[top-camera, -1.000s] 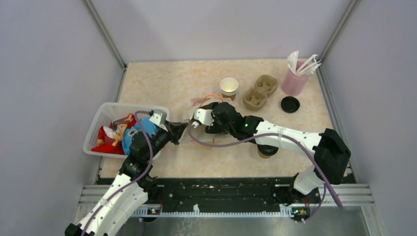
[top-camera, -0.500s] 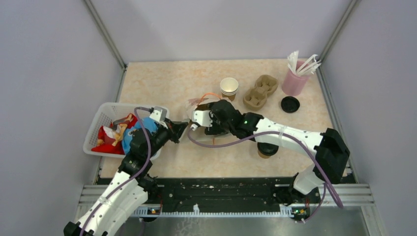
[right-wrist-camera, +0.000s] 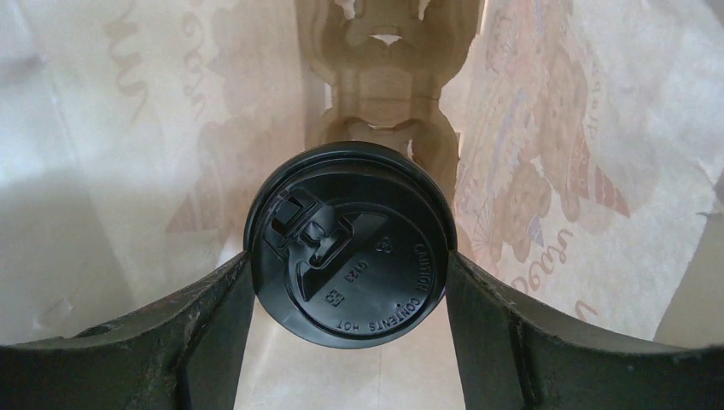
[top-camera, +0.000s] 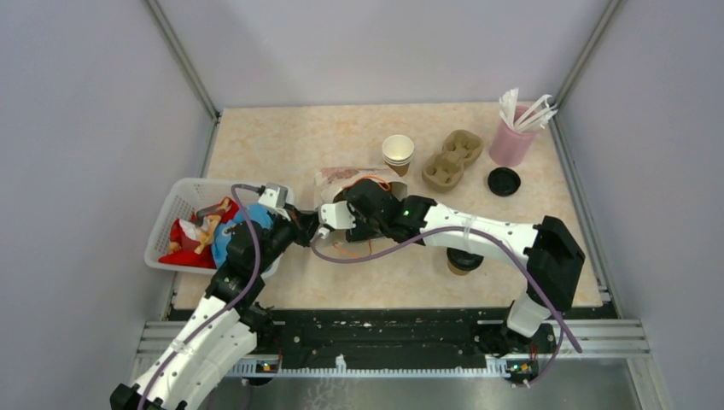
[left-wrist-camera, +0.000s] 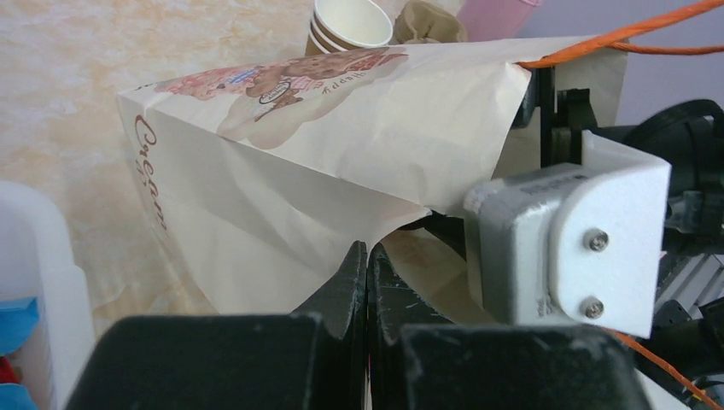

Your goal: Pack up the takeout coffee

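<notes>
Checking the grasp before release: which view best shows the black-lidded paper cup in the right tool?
Right wrist: the cup's round black plastic lid fills the centre, clamped by the right tool inside the printed paper bag. Top external and left wrist show only the bag's outside.

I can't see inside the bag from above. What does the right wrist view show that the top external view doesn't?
Right wrist only: the right claw shut on a black-lidded cup inside the paper bag, a pulp carrier behind it. Top external only: a second cup partly under the right arm, a loose lid, an empty carrier, the left claw at the bag. Both: that bag.
</notes>
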{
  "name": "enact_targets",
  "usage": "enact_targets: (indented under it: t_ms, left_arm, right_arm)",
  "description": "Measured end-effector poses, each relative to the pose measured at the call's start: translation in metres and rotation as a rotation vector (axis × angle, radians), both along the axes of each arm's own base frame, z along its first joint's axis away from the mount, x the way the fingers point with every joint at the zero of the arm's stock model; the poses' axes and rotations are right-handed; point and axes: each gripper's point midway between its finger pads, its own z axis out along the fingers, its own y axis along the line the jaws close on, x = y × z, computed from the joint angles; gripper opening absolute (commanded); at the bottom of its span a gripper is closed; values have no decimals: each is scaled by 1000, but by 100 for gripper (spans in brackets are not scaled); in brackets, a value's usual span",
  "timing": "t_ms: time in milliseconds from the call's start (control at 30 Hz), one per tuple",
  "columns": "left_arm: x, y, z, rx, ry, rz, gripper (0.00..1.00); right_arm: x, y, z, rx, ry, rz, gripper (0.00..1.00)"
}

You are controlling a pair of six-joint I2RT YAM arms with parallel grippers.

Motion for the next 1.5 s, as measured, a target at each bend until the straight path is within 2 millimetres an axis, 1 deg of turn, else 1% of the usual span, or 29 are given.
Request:
enact_targets:
  t_ms: [167,333,500,567,700,933,1100,1267,1500]
  left_arm:
    - [5,6,7,3,-5,42,0]
    - [6,9,8,7,2,65,0]
    - [5,9,12,2,1,65,0]
    - [4,7,13,1,1,60,0]
    - [4,7,11,2,10,57,0]
    - [3,6,9,-7,24,58,0]
    - [3,7,9,-11,29,60,0]
    - [3,7,9,-11,30,62,0]
    - [3,7,8,-9,32,63,0]
  right_arm:
    - [-2,4,1,0,-12,13,57]
    - [2,3,4,-11,-43,12,59]
    - [4,-6,-7,-57,-67,8,59]
    - [5,-5,-6,-52,-72,4,59]
    - [10,-5,-6,-35,-65,3,60]
    - [22,-12,-9,-7,-28,-3,60]
    - [29,-5,-2,41,-44,8,60]
    - [31,8,6,103,-55,35,60]
    - [36,15,6,135,-68,53,59]
